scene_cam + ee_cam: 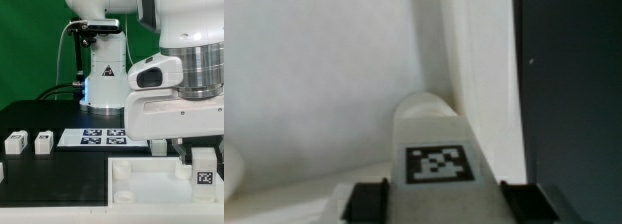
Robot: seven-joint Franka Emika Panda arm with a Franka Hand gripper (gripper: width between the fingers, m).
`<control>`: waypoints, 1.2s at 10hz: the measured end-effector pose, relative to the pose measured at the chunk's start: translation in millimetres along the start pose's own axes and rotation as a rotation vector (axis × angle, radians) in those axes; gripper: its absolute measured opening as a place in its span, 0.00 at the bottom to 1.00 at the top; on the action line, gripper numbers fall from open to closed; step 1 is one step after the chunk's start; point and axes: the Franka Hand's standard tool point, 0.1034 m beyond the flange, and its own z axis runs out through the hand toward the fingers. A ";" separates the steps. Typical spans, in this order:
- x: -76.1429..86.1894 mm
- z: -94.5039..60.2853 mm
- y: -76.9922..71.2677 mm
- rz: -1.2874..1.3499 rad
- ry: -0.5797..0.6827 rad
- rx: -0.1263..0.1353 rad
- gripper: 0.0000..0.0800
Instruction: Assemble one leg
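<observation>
A green backdrop [30,50] fills the rear (evenly lit, no visible folds). The desk [60,190] in front is black.

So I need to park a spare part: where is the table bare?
Bare black table lies between the two loose legs and the white tray. Crowded at the exterior view's right, where the gripper holds a leg.

I see bright, even light in the exterior view, its white surfaces near washout, and dimmer, shaded light in the wrist view: focus soft throughout, the leg [438,140] greyer than its surroundings, its marker legible.
</observation>
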 end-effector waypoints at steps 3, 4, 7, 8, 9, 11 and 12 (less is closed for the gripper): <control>-4.5 1.9 -2.9 0.436 0.035 0.014 0.37; -7.7 3.4 -5.0 0.604 0.040 0.038 0.37; -13.1 7.1 -19.8 1.118 0.006 0.119 0.37; -12.1 6.7 -19.7 1.166 -0.003 0.131 0.37; -12.5 7.1 -19.9 1.138 -0.002 0.130 0.37; -12.7 7.5 -19.9 1.080 0.002 0.129 0.60; -10.4 6.5 -14.4 0.901 0.007 0.118 0.74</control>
